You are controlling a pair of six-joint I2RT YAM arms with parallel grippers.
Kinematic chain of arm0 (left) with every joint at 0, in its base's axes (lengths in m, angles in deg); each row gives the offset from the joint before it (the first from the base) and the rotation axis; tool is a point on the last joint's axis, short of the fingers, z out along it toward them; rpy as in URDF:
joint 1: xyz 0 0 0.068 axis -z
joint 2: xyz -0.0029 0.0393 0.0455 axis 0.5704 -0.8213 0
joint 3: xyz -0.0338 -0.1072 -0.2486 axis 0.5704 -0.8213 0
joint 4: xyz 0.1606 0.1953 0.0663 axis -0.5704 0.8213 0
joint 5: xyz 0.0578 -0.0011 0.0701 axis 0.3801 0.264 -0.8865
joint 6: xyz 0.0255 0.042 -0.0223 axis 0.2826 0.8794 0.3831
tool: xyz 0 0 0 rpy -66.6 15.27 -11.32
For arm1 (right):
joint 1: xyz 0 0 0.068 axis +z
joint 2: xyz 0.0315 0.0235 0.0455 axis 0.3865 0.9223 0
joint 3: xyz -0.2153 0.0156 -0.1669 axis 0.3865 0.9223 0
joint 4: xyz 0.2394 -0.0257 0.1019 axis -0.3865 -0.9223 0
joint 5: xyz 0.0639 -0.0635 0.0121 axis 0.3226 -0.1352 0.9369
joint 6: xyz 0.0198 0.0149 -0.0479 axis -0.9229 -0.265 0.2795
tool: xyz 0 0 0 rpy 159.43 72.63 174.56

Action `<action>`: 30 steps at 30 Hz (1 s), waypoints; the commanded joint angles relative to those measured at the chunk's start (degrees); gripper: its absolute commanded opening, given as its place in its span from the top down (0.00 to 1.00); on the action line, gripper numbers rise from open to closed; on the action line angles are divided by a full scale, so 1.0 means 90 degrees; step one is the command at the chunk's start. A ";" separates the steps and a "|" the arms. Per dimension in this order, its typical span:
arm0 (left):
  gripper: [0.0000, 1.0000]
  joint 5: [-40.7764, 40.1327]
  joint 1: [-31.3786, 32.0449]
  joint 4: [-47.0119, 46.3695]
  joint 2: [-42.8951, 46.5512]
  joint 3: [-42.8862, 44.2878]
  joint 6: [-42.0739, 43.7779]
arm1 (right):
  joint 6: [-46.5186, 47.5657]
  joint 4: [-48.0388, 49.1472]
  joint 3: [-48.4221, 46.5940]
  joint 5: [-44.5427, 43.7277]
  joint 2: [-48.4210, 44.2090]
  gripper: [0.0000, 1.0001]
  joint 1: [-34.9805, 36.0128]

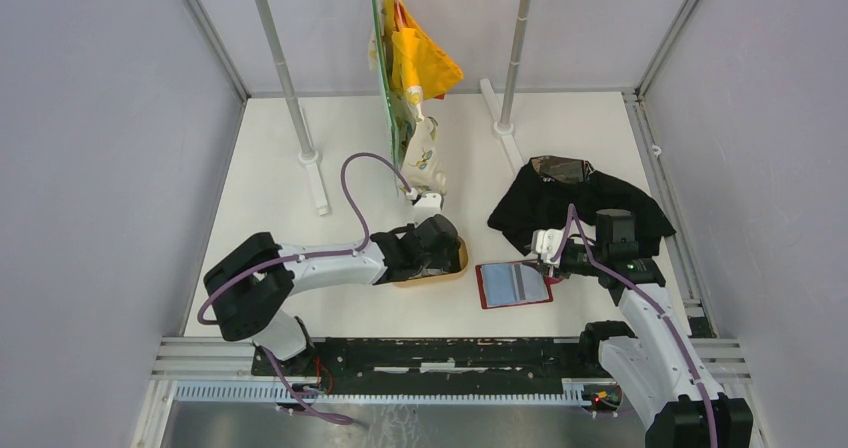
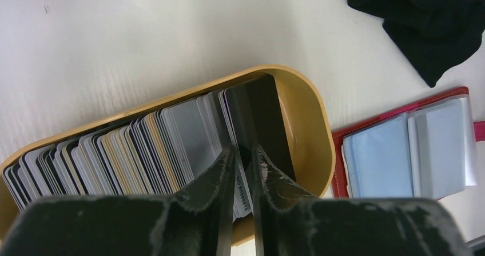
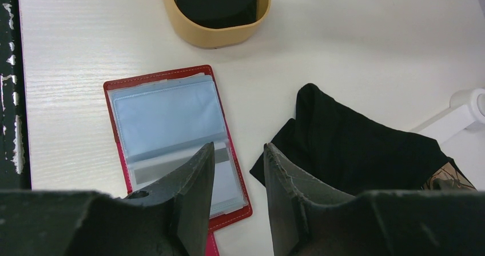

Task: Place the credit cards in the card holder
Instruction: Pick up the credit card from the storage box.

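Red card holder [image 3: 171, 124]: it lies open and flat on the tabletop [image 2: 143, 33] with its clear sleeves facing up, just beside one end of the tray [image 2: 311, 116] and near the black cloth [image 3: 354, 147]
Credit cards [image 2: 143, 147]: they stand on edge in a packed row inside the tan tray; you cannot tell whether the sleeves already hold any
Left claw [image 2: 243, 150]: its fingers are drawn almost together on the top edge of one pale card at the holder end of the row, with a dark card just beside it; this reads as a pinch on a single card
Right claw [image 3: 238, 148]: it is spread and holds nothing, hanging over the holder's edge on the cloth side
Step in hand: most likely pulling one card out of the row
Doing it well: lift straight up along the card's own plane so that its neighbours are not dragged out, and check that only one comes free
Grip: keep the hold near the top edge, so that a long bare edge leads into the sleeve
Right arm's part: lower it onto the red cover to pin the holder before you push the card in
Risk: a thin, slick card can pivot in the pinch, so move slowly
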 commanded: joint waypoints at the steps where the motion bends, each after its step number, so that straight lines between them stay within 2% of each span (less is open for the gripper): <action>1: 0.77 0.0422 -0.0103 -0.0687 0.0303 -0.0182 -0.0420 | 0.0079 0.0017 -0.0024 0.0190 -0.0073 0.57 -0.0011; 16: 0.75 0.0954 -0.0222 -0.1340 0.0535 -0.0495 -0.0486 | 0.0111 -0.0004 -0.0024 0.0200 -0.0078 0.57 -0.0021; 26: 0.58 0.1182 -0.0242 -0.1487 0.0171 -0.0453 -0.0490 | 0.0120 -0.0008 -0.0028 0.0206 -0.0085 0.57 -0.0013; 30: 0.55 0.1227 -0.0286 -0.1501 0.0132 -0.0453 -0.0490 | 0.0126 -0.0014 -0.0024 0.0210 -0.0085 0.57 -0.0010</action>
